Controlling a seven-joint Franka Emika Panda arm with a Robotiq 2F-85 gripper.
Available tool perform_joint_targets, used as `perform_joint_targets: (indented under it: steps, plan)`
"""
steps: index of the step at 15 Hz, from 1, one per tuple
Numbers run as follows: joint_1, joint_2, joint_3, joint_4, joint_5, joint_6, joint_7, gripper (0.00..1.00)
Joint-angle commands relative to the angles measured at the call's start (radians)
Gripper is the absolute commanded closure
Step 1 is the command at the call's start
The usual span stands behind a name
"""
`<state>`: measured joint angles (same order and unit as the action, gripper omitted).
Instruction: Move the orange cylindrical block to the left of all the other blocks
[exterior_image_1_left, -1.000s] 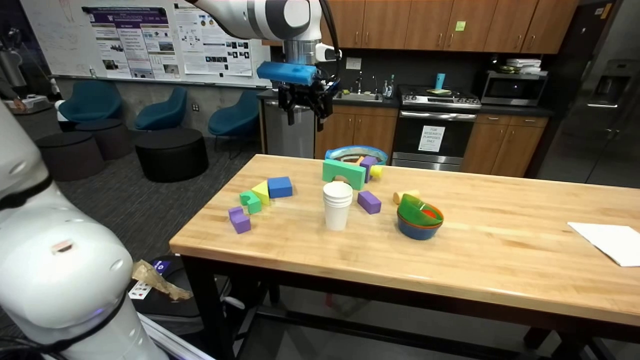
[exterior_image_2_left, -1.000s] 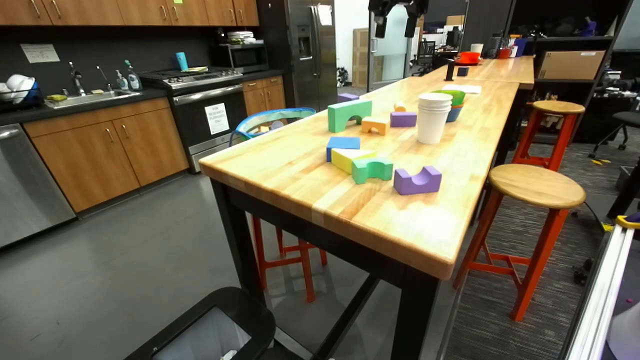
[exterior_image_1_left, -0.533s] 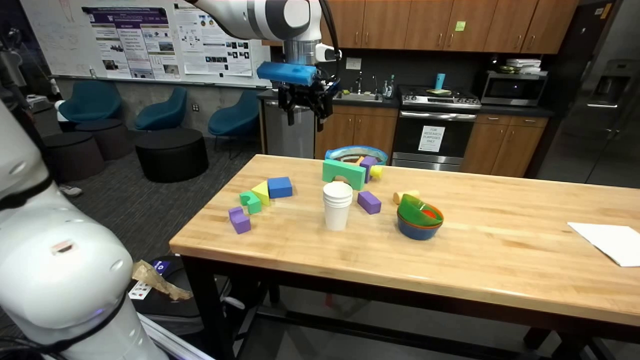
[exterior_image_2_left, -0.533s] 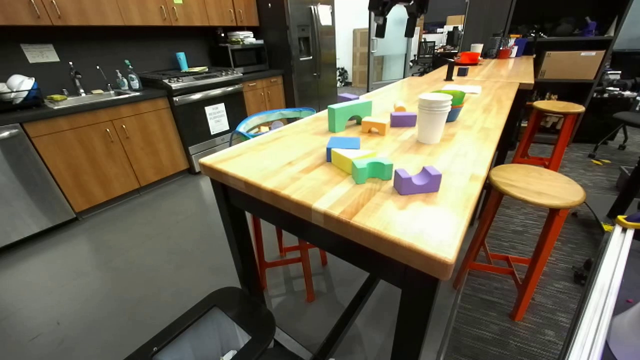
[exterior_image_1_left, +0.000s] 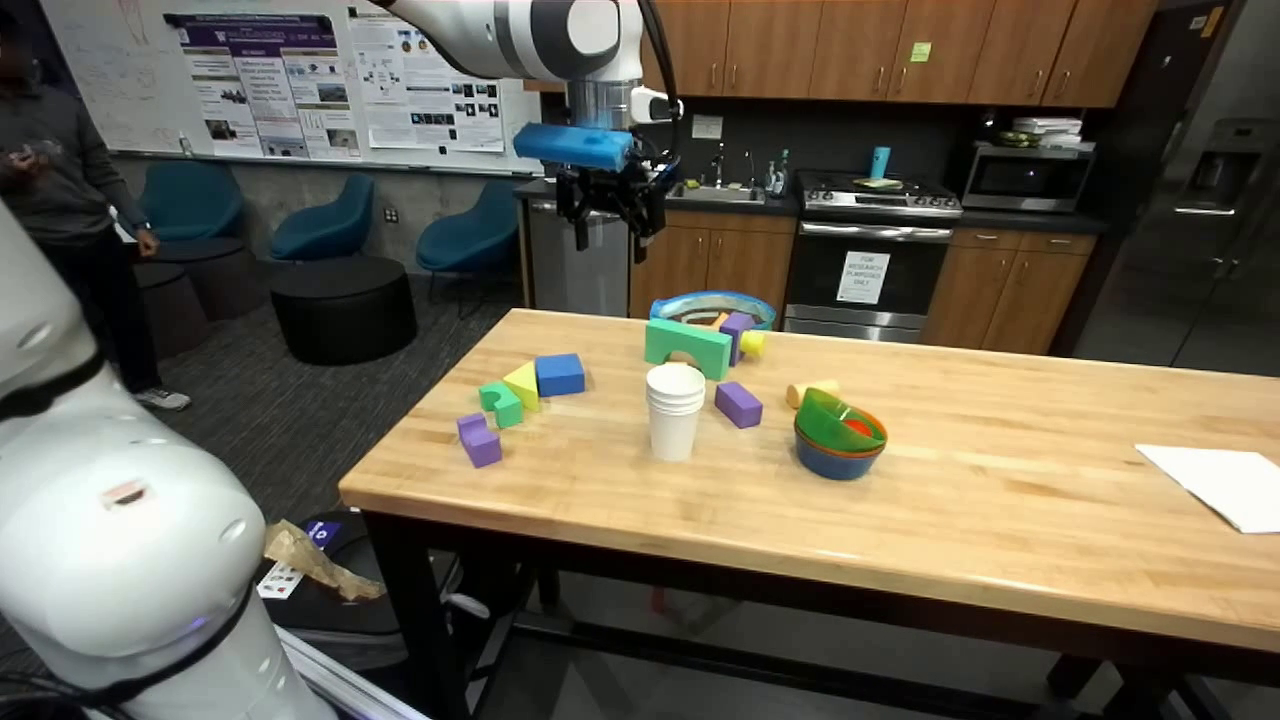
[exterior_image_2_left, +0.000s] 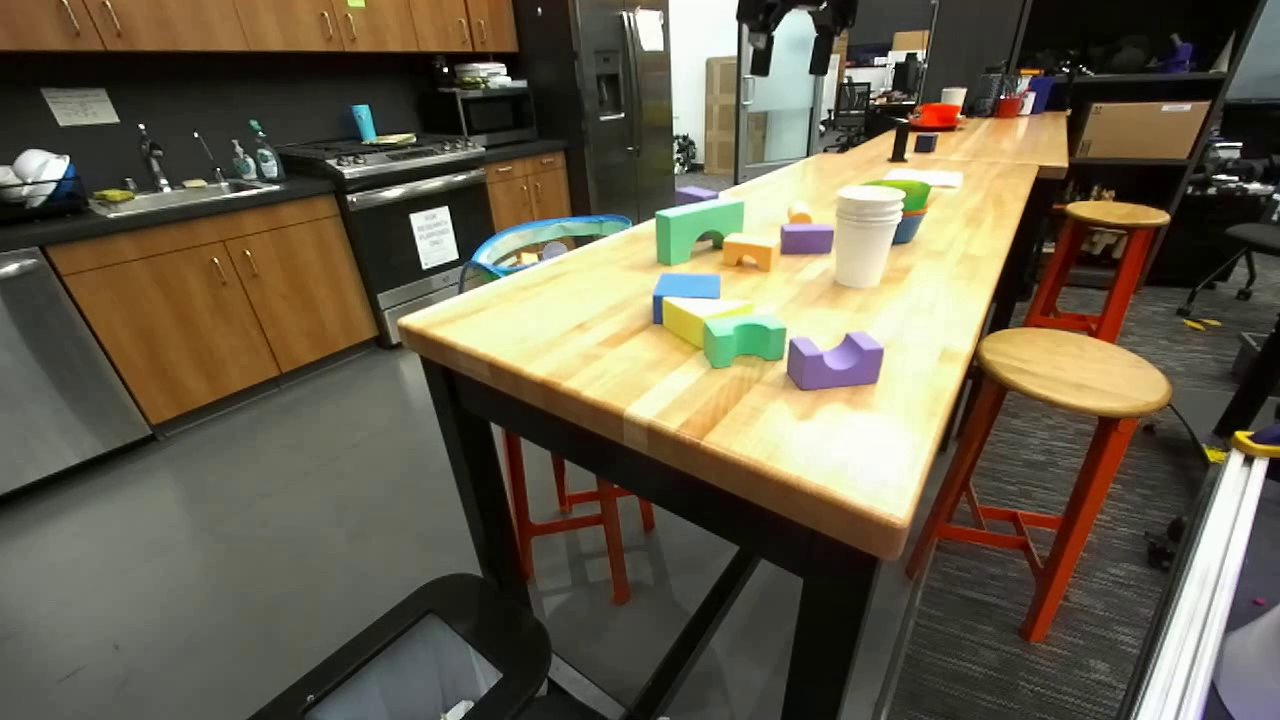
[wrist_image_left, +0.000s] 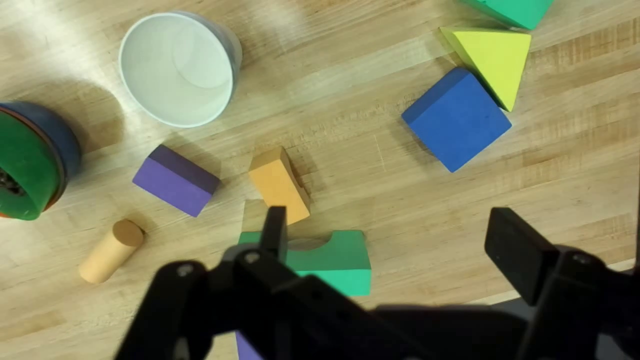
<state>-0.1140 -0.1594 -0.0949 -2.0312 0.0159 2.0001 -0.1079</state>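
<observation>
Cylinder (wrist_image_left: 110, 253) on its side beside the bowls (exterior_image_1_left: 838, 464)

The table (exterior_image_1_left: 1000, 500) is pale wood laid in narrow strips, its grain plain to see in the wrist view. The cylinder, light orange and smooth, with a flat round end, lies on it just beside the bowls: a green one, tilted, sits in others with an orange rim and a blue wall. In an exterior view the bowls partly hide the cylinder.

The gripper (wrist_image_left: 390, 235), black and angular, hangs above the table, its fingers (wrist_image_left: 520, 250) spread wide with nothing between them.

Near the cylinder lies a plain oblong purple block (wrist_image_left: 172, 185). Past that, an orange arch (wrist_image_left: 280, 185) stands on its two legs, near a longer green arch (exterior_image_1_left: 690, 342). The white cups (exterior_image_1_left: 672, 425), smooth and slightly tapered, are nested upright, their rims showing as stacked rings.

Well apart from the cylinder, toward an end of the table, are a square-edged blue block (wrist_image_left: 457, 122), a three-sided yellow wedge (wrist_image_left: 495, 60) just beside it, a green block (exterior_image_2_left: 725, 342) with a rounded notch, and a purple saddle (exterior_image_2_left: 838, 371) whose top dips in a smooth half-circle. Their faces look matte.
</observation>
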Motion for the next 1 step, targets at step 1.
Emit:
perform_joint_targets:
  steps: [1]
  plan:
    - [0.007,0.001,-0.007,0.002,-0.001,-0.003,0.001,0.00]
